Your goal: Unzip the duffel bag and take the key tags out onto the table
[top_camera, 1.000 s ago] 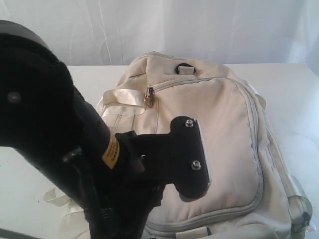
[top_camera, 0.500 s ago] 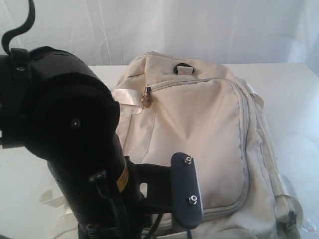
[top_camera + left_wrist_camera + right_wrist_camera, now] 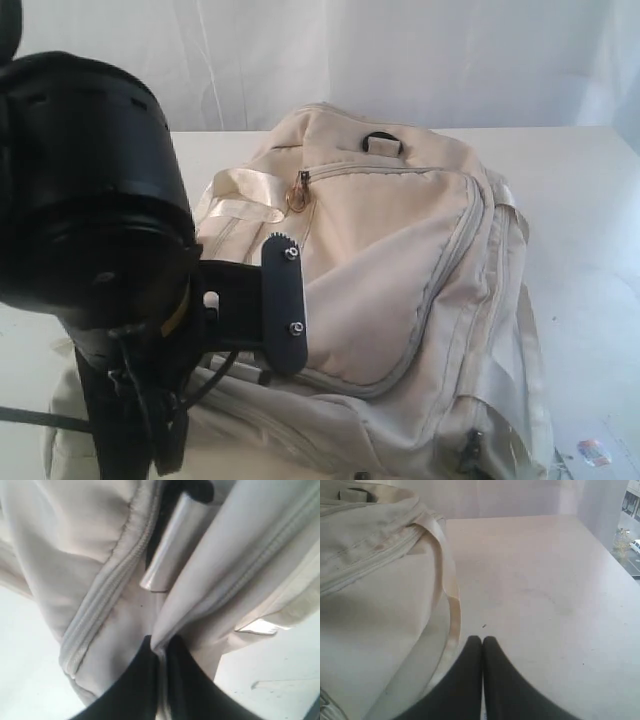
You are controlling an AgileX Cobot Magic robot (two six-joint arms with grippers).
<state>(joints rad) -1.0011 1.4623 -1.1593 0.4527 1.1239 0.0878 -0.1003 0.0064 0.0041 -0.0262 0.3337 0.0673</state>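
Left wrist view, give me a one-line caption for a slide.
Left gripper pinching a fold of the cream duffel bag beside a grey zipper.

Bright, soft daylight fills every view, and the white backdrop behind the duffel bag [image 3: 400,250] is nearly washed out. Shadows are faint and gather only in the bag's folds. The left arm [image 3: 90,200] is so near the exterior camera that it reads as a blurred black mass with hardly any detail. The left wrist view is very close and out of focus; a pale fabric tab carries a dull gleam. In the right wrist view the tabletop [image 3: 545,580] is pale, even and slightly soft, and the right hand [image 3: 482,642] shows flat black.
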